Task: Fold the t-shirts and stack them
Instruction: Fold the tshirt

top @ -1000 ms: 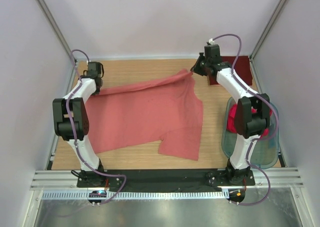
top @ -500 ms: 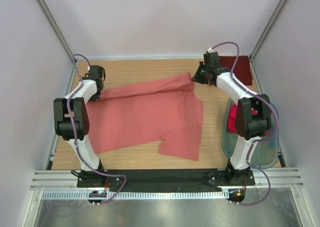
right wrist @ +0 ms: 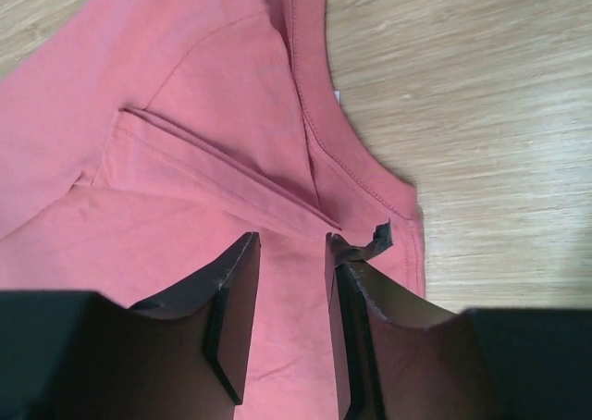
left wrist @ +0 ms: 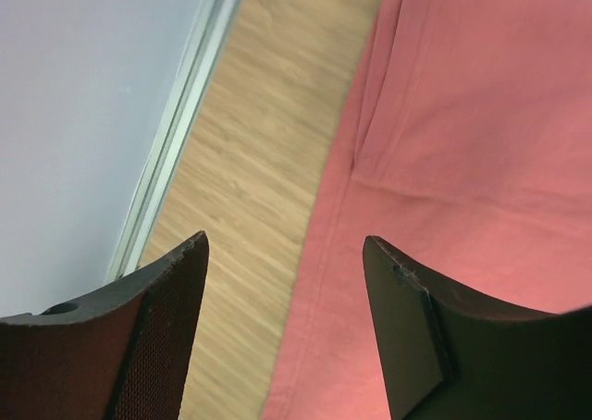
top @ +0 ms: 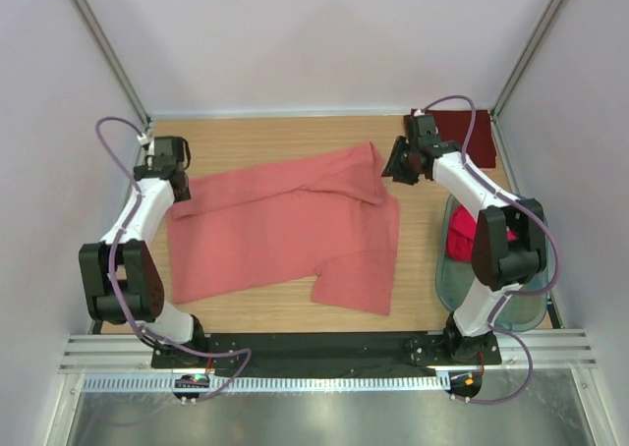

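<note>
From above, the salmon shirt lies spread on the desk, mid-board, mostly flat but with its far edge folded over and one sleeve hanging toward me. My left arm reaches to the shirt's left edge and my right arm to its far right corner – one at each end, which I judge is the right stance for making the first fold. A dark maroon shirt sits in the far right corner, apparently the start of the stack. Brighter red shirts wait in the plastic tub by my right base.

The left wrist camera shows the left jaws spread wide with nothing between them. One finger hangs over bare wood and the other over cloth, so they straddle the shirt's hem. A shallow crease runs up from that edge.

The right wrist camera shows the right jaws parted only a little, holding nothing, with the fingers poised above the cloth near the neckline. A tuck of fabric lies folded over just ahead of them – I judge that pleat needs smoothing before further folding. So the shirt is laid out and the first fold has begun.
</note>
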